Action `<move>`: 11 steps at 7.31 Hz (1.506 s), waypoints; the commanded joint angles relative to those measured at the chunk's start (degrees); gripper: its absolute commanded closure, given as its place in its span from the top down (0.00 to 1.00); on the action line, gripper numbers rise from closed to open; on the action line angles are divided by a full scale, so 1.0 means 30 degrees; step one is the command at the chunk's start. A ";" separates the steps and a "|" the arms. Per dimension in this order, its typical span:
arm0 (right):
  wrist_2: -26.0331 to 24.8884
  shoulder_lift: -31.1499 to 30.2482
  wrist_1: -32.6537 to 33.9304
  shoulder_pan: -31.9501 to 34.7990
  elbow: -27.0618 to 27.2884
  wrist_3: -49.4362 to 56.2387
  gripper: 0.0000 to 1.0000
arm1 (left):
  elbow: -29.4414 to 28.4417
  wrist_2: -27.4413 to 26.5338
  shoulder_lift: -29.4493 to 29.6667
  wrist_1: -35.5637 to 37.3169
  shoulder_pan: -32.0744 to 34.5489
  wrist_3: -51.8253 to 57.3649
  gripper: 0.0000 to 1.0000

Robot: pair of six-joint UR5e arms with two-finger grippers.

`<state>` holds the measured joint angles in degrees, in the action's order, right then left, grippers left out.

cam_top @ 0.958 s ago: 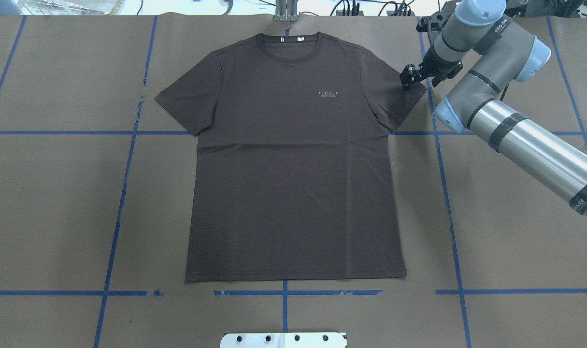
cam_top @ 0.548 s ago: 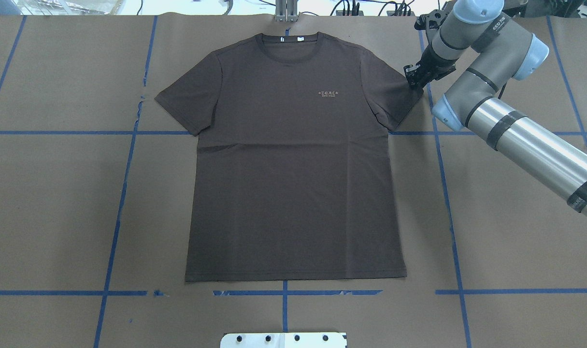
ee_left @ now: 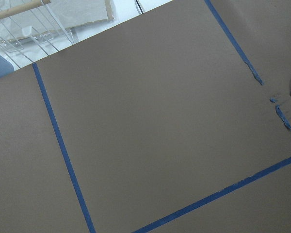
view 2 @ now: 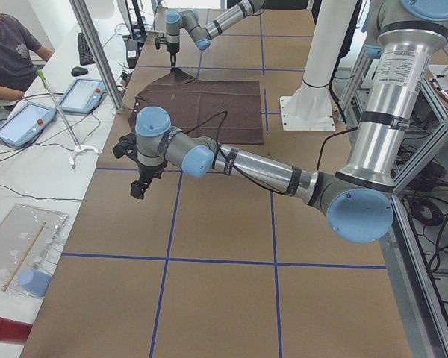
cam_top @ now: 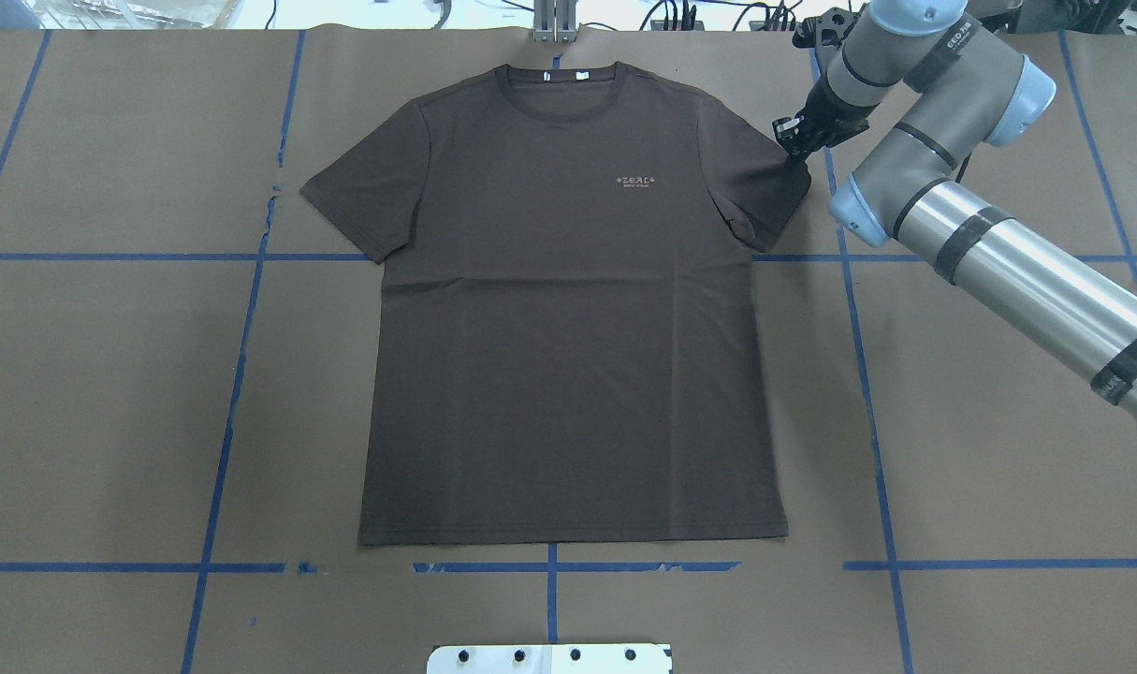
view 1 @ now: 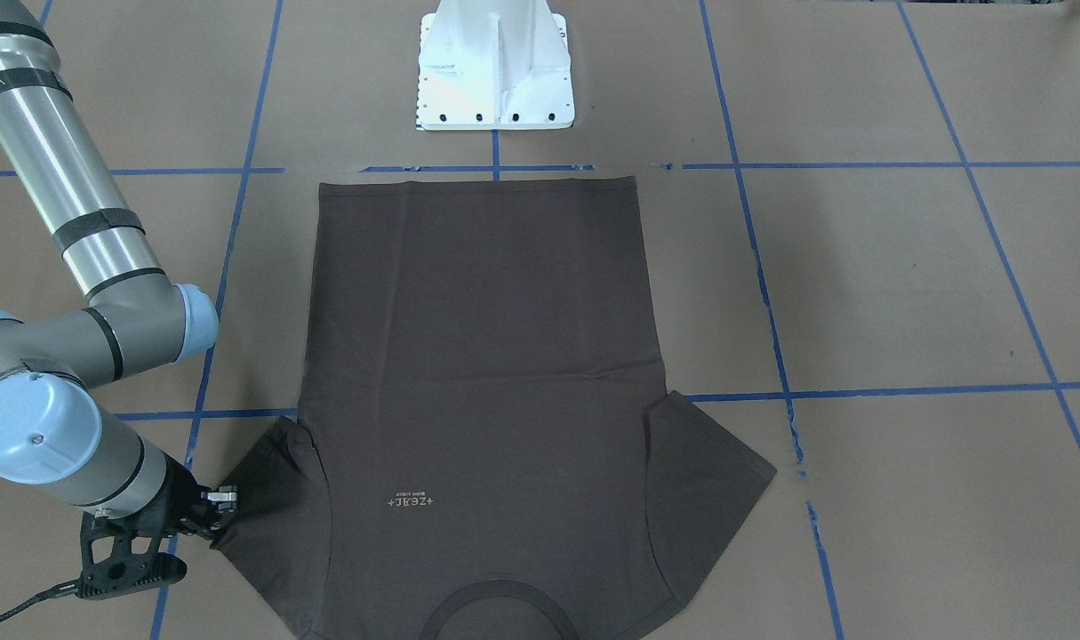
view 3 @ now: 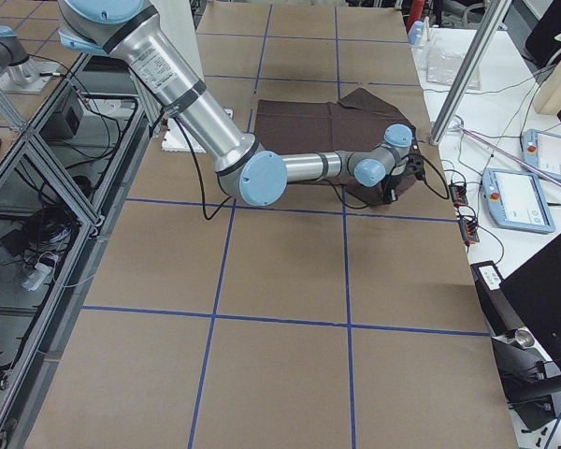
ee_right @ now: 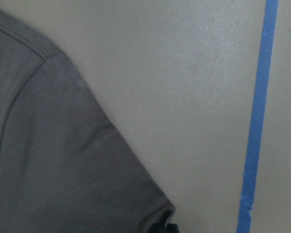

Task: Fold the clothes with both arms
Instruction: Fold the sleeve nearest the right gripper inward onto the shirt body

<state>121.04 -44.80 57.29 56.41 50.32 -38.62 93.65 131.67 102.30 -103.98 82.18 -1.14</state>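
The dark brown T-shirt (cam_top: 568, 328) lies flat and face up on the brown paper, collar at the far edge. In the front-facing view the T-shirt (view 1: 486, 356) has its collar at the bottom. My right gripper (cam_top: 793, 150) sits low at the outer hem of the sleeve on that side, shut on the sleeve's edge. The front-facing view puts this gripper (view 1: 220, 516) at the sleeve's lower-left tip. The right wrist view has the sleeve (ee_right: 63, 170) curling at the bottom edge. My left gripper (view 2: 138, 190) hangs over bare paper, away from the shirt; it is wide open.
The white pedestal base (view 1: 495, 71) stands just beyond the shirt's hem. Blue tape lines (cam_top: 240, 356) grid the paper. A person (view 2: 11, 45) sits at a side bench with tablets (view 2: 82, 95) and cables. A clear plastic box (view 2: 19, 246) lies at the table's end.
My right gripper has moved a little inward and farther back along the sleeve and has narrowed onto its edge. The sleeve's outer corner has drawn in slightly toward the body.
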 commanded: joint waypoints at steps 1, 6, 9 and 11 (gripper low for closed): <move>-0.0065 0.0896 0.0034 -0.0229 0.0450 -0.0422 0.00 | 0.0044 0.0025 0.0002 0.0000 0.0000 0.0000 1.00; -0.5531 0.3417 0.0093 -0.3536 0.0308 -0.2446 0.00 | 0.0044 0.0025 0.0031 0.0000 0.0000 0.0000 1.00; -0.7034 0.4063 0.0063 -0.4038 -0.0395 -0.2770 0.00 | 0.0102 0.0025 0.0031 0.0000 0.0000 0.0000 1.00; -0.7067 0.4210 0.0034 -0.4097 -0.0483 -0.2770 0.50 | 0.0161 0.0054 0.0031 0.0000 0.0000 -0.0116 1.00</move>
<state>100.12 -32.38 57.43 44.29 49.08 -46.90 93.98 131.80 102.39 -103.97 82.18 -1.23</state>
